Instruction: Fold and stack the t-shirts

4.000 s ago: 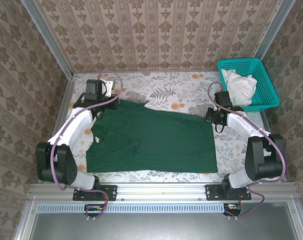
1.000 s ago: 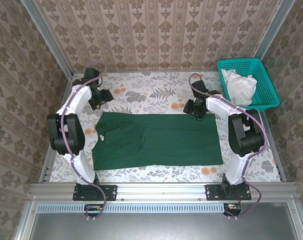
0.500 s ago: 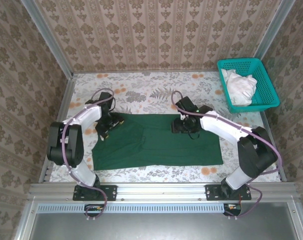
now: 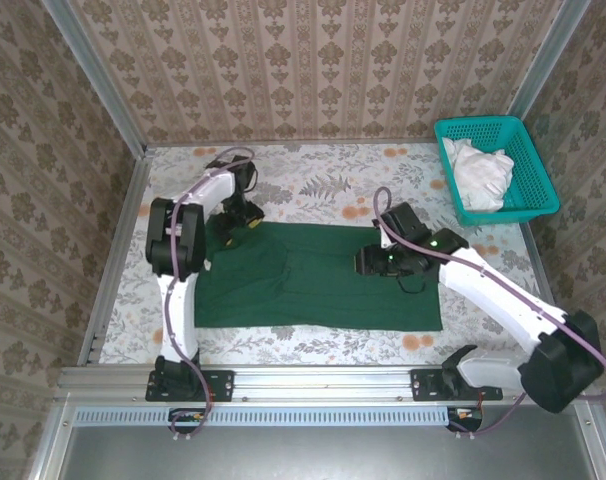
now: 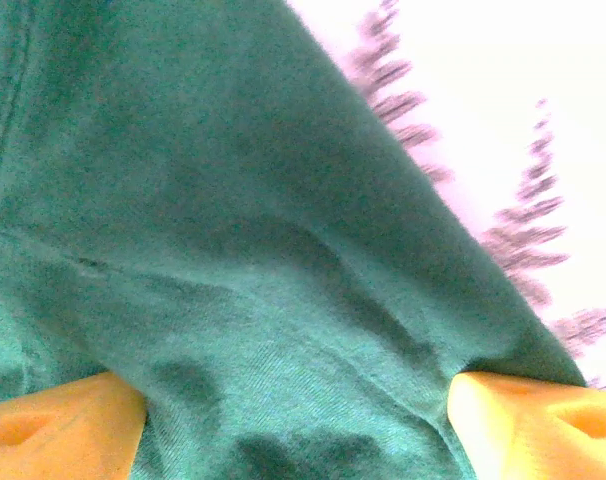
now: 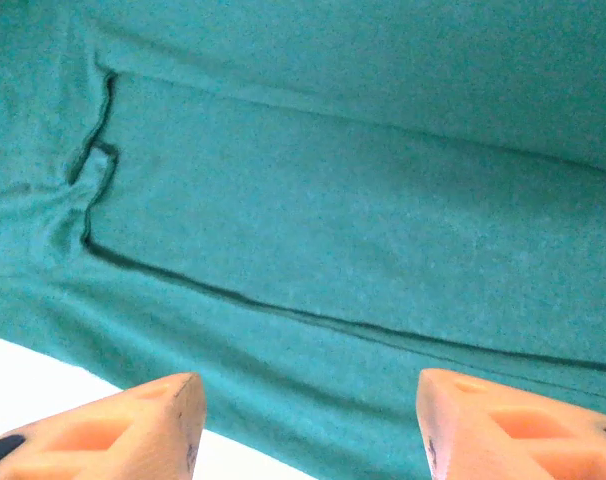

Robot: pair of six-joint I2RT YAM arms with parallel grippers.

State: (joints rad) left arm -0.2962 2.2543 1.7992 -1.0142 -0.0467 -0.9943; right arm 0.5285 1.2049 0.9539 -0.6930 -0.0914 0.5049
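Item: dark green t-shirt (image 4: 318, 275), lying flat as a folded band on the table (image 4: 313, 190), well left of the basket (image 4: 539, 200) and nearer the arm bases. It is looking soft, light and limp, likely sagging unless taken at two corners or along a hem. The left gripper (image 4: 245, 215) is resting, fingers spread, on the shirt's far left corner, and the right gripper (image 4: 368, 262) is hanging, fingers spread and pinching nothing, over the half closer to the basket. Bare table is lying between shirt and basket, giving folding room.
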